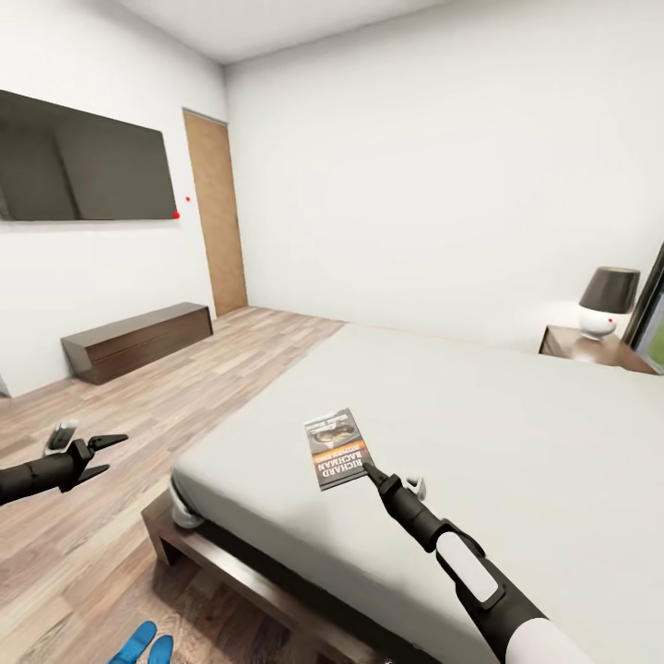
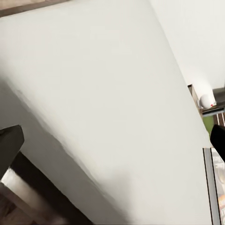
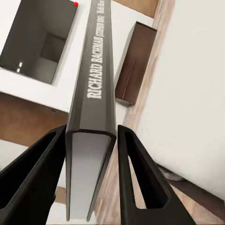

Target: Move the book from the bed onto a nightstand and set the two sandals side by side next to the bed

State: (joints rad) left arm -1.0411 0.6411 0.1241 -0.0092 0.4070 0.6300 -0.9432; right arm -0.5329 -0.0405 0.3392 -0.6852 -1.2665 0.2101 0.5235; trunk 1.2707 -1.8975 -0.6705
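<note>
The book (image 1: 334,449) is held in the air above the light-grey mattress of the bed (image 1: 516,433), near its foot corner, with its orange band and white lettering facing up. My right gripper (image 1: 373,473) reaches over the mattress to the book's near edge. In the right wrist view, the right gripper (image 3: 91,129) is shut on the book (image 3: 93,93), one black finger (image 3: 42,164) against each cover. My left gripper (image 1: 109,454) hangs open over the plank floor, left of the bed. The two blue sandals (image 1: 143,643) lie side by side on the floor near the bed's foot. A nightstand (image 1: 590,346) stands at the far right.
A lamp (image 1: 609,300) stands on the nightstand. A low dark bench (image 1: 138,341) runs along the left wall under a wall-mounted screen (image 1: 83,161), with a wooden door (image 1: 217,212) beyond. The dark bed frame (image 1: 240,567) juts out below the mattress.
</note>
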